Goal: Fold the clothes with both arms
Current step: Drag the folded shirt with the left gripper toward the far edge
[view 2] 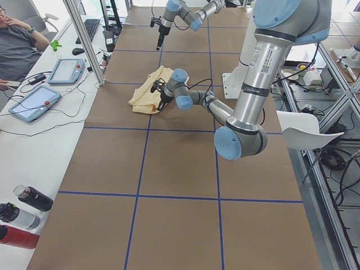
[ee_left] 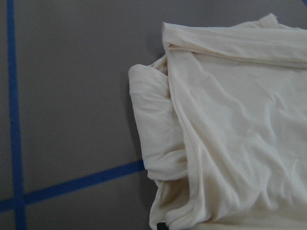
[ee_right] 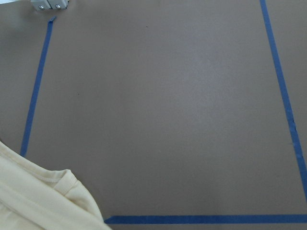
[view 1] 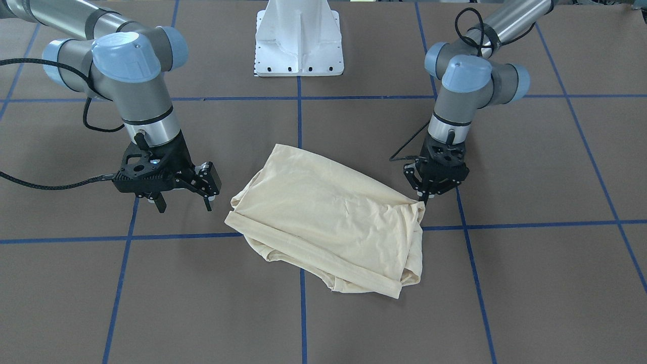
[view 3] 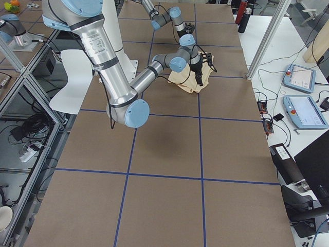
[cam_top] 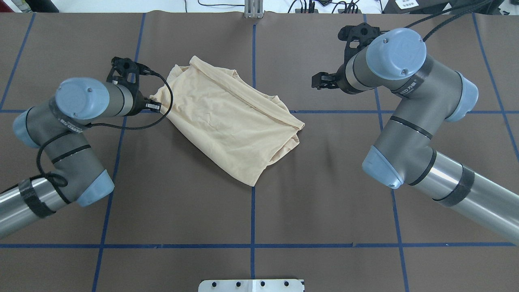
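Shirt (view 1: 328, 212) lies loosely folded mid-bench (view 1: 530, 283). Facing the robot, the left gripper (view 1: 424, 199) has its fingers pinched on one corner, and the right gripper (view 1: 185, 203) hangs just beside the shirt, fingers apart. The left wrist view shows bunched under-layers. The left is dragging the shirt by that corner alone while the right waits.

- Matte brown table covering (view 1: 530, 283), marked into large squares by blue tape lines (view 1: 302, 313).
- Two light-blue-framed touchscreen tablets (view 2: 35, 103) on a white side bench (view 2: 34, 152).
- Black bottle (view 2: 32, 198) beside a red one (view 2: 19, 236).
- Seated person in grey (view 2: 17, 48).
- White moulded chair (view 2: 306, 138).
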